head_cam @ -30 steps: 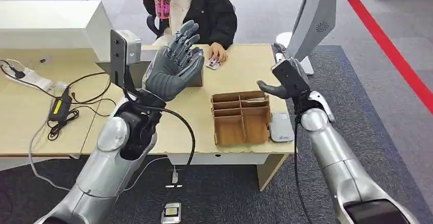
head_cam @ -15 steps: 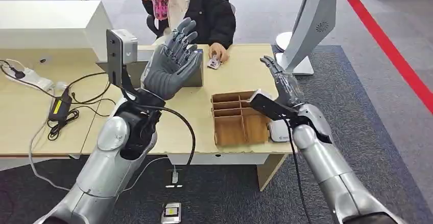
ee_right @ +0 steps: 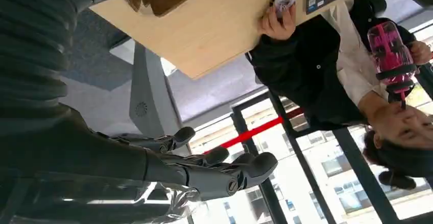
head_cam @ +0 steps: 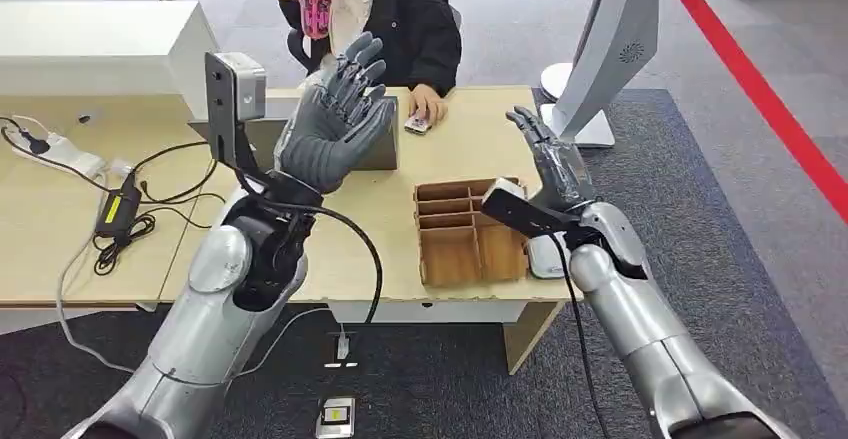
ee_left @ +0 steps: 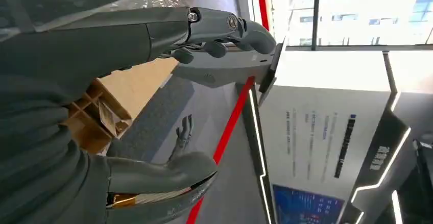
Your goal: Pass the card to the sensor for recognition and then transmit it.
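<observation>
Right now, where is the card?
In the head view the card lies at the desk's far edge under the person's hand, behind the brown divided tray and right of the raised left hand.

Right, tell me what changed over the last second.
The right hand turned from lying sideways to fingers raised and spread, and its arm dropped lower, toward the cardboard tray. It holds nothing. The left hand stayed raised and open; the person's hand stays on the desk.
</observation>
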`<action>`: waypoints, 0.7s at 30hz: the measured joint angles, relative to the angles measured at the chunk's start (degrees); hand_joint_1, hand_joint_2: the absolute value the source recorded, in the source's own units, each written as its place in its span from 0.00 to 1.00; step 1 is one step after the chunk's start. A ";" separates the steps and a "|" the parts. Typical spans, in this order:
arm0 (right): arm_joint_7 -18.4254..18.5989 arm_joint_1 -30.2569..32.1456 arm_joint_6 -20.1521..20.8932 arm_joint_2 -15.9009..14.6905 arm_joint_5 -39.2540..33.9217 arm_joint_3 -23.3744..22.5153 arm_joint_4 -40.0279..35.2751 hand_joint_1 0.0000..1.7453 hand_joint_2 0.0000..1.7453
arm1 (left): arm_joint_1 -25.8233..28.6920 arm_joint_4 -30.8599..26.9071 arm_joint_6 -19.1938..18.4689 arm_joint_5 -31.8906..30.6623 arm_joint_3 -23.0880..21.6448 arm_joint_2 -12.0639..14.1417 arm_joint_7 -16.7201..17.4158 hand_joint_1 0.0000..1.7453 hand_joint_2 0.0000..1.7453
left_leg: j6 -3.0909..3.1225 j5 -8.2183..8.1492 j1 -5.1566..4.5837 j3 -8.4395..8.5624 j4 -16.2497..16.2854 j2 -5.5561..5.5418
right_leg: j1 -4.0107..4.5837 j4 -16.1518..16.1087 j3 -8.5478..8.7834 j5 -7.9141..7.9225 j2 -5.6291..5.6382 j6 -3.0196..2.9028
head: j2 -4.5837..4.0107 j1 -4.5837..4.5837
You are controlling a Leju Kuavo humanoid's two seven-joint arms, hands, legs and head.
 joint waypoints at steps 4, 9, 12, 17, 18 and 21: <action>-0.07 0.31 1.22 0.04 1.95 0.74 0.31 0.00 1.00 | -0.14 0.00 0.24 0.83 -0.15 0.02 0.04 0.00 1.00 | 0.00 0.00 0.00 0.00 0.00 0.00 | 0.00 0.00 0.00 0.00 0.00 0.00 | 0.00 0.00; 0.07 1.14 2.01 0.07 3.52 2.10 0.57 0.00 1.00 | -0.31 -0.04 1.07 1.51 -0.39 0.28 0.28 0.00 1.00 | 0.00 0.00 0.00 0.00 -0.01 0.00 | 0.00 0.00 0.00 0.00 0.00 0.00 | 0.00 0.00; 0.07 1.37 2.36 0.09 4.19 2.97 0.85 0.00 1.00 | -0.32 -0.07 1.07 1.70 -0.41 0.46 0.31 0.00 1.00 | 0.00 0.00 0.00 0.00 -0.01 0.00 | 0.00 0.00 0.00 0.00 0.00 0.00 | 0.00 0.00; -0.09 1.65 2.21 0.11 5.05 4.24 1.73 0.00 1.00 | -0.34 -0.07 0.98 1.79 -0.42 0.55 0.35 0.00 1.00 | 0.00 0.00 0.00 0.00 -0.01 0.00 | 0.00 0.00 0.00 0.00 0.00 0.00 | 0.00 0.02; -0.09 1.77 2.16 0.13 5.20 4.46 1.90 0.00 1.00 | -0.36 -0.07 0.98 1.84 -0.42 0.55 0.37 0.00 1.00 | 0.00 0.00 0.00 0.00 0.00 0.00 | 0.00 0.00 0.00 0.00 0.00 0.00 | 0.00 0.00; -0.22 1.94 1.48 0.22 5.29 4.87 2.49 0.00 1.00 | -0.42 -0.07 1.01 1.86 -0.42 0.55 0.46 0.00 1.00 | 0.00 0.00 0.00 0.00 -0.01 0.00 | 0.00 0.00 0.00 0.00 0.00 0.00 | 0.00 0.00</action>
